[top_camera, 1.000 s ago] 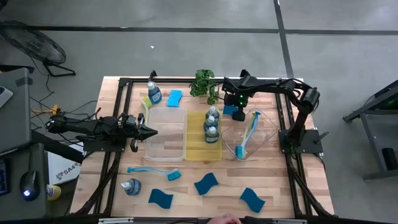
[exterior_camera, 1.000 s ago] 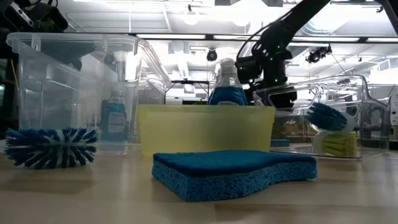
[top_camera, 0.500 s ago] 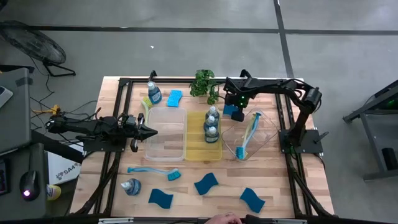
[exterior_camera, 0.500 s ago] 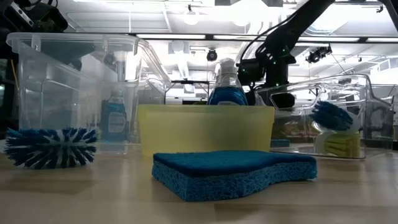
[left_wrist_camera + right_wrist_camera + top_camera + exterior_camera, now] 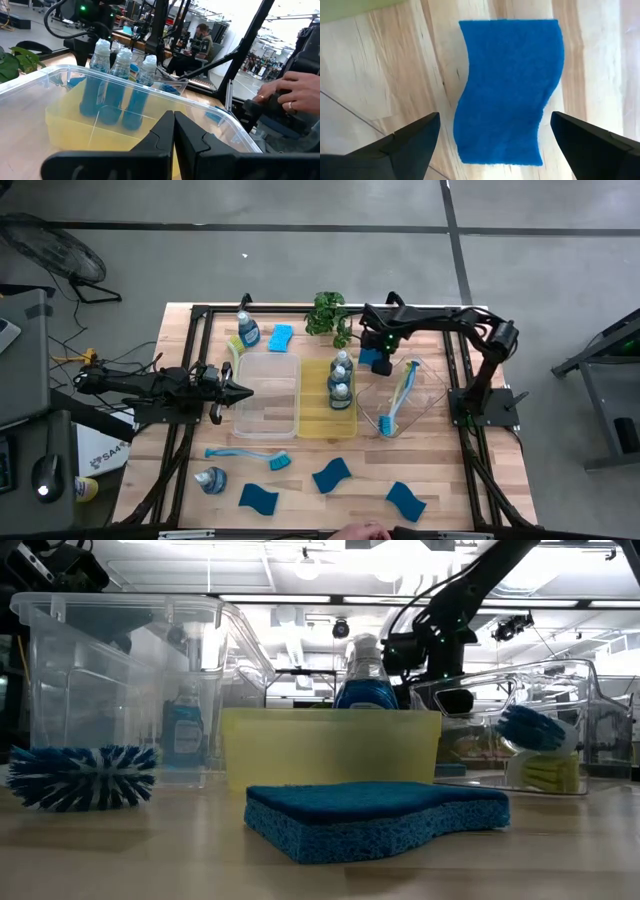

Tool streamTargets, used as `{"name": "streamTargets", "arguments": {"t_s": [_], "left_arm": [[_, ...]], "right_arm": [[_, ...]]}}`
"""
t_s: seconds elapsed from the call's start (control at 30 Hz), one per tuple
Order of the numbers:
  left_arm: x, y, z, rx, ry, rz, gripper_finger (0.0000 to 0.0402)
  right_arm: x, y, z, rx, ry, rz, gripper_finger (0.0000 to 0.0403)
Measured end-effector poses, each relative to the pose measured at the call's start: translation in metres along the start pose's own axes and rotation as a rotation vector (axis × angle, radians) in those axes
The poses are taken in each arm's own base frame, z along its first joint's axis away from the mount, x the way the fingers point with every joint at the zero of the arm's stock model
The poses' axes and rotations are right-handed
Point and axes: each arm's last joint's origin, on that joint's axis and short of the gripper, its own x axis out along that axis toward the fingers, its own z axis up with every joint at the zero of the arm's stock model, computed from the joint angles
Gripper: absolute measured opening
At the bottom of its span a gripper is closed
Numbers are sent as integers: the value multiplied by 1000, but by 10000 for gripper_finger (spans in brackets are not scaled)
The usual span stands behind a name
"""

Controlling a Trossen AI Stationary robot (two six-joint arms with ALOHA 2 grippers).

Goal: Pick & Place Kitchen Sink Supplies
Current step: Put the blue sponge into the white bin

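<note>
The pale wooden table (image 5: 450,470) stands on a grey floor (image 5: 300,260), with a bright workshop behind. The right gripper (image 5: 490,142) hovers with fingers spread wide over a blue sponge (image 5: 507,90) lying flat on the table. The left gripper (image 5: 173,131), fingers pressed together, waits at the clear tray (image 5: 268,395).

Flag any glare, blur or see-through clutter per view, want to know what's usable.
Low view: near sponge sharp, ceiling lights glare, room shows through the clear tray. Left wrist view: soap bottles seen through the tray wall, own fingers blurred, bright backlight at one side. Right wrist view: sponge crisp, evenly lit, fingers soft. High view: even light, faint shadows.
</note>
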Motion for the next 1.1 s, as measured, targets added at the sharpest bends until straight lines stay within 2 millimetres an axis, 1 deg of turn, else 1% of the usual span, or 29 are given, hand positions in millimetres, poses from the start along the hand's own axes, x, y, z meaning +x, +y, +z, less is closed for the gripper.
{"name": "streamTargets", "arguments": {"t_s": [0.17,0.33,0.53,0.8,0.87,1.0,1.1], "left_arm": [[0,0,0,0,1,0,2],[0,0,0,0,1,0,2],[0,0,0,0,0,0,2],[0,0,0,0,0,0,2],[0,0,0,0,0,0,2],[0,0,0,0,1,0,2],[0,0,0,0,1,0,2]], "right_arm": [[-4,-4,5,47,-10,-41,374],[-5,-4,5,98,-10,-20,374],[-5,-3,5,101,-14,7,373],[-24,-7,17,105,-40,1,373],[-22,-6,18,141,-27,1,373],[-12,-1,20,227,16,3,373],[-9,1,22,229,12,5,373]]}}
